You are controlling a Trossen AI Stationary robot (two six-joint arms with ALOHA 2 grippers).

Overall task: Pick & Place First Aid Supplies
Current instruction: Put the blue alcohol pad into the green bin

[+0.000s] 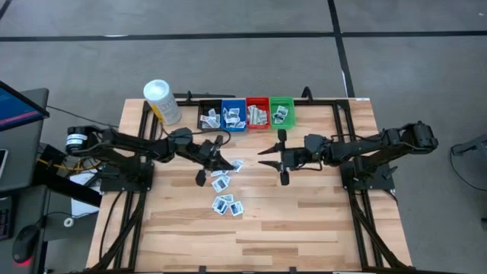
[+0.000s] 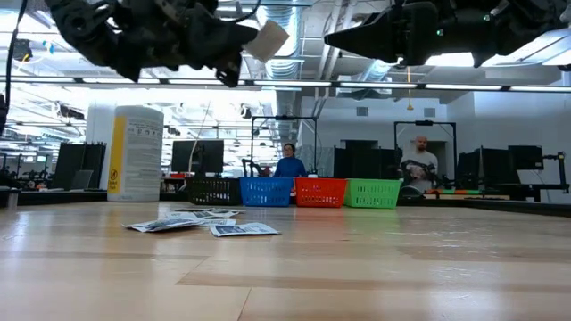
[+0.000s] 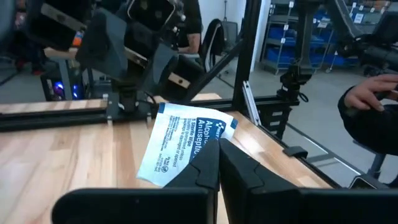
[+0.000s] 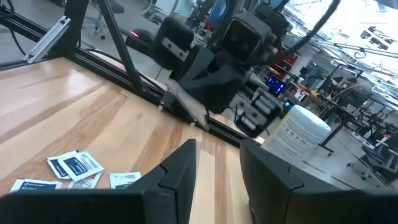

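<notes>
packet (image 3: 186, 146) pinched in left gripper (image 3: 216, 163) above table (image 1: 304, 221), loose packets (image 1: 227, 194) scattered below, right gripper (image 4: 217, 163) held nearby, jaws part open

White packet (image 3: 186, 143) pinched aloft, others (image 1: 227, 204) scattered

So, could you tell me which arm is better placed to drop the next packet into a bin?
The left. Its gripper is shut on a packet, lifted above the table near the bins. The right gripper hangs open and empty.
</notes>
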